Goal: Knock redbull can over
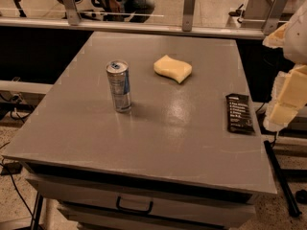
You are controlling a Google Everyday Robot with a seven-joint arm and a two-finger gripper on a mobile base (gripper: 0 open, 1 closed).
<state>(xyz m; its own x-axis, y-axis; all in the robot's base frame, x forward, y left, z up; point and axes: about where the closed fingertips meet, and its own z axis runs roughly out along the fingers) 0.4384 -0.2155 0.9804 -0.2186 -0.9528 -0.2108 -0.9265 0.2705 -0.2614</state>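
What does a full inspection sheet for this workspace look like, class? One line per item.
Surface: grey table top, holding three items.
Job's things: redbull can upright, left of centre, untouched.
Clutter: yellow sponge behind and right of the can; black snack wrapper flat near the right edge.
Grippers: gripper off the table's right edge, beside the wrapper, far from the can.
Cables: dark cables on the floor, left.
Surroundings: drawer handle below; railing behind.

Redbull can point(119, 86) left of sponge point(173, 68), tool point(284, 104) right
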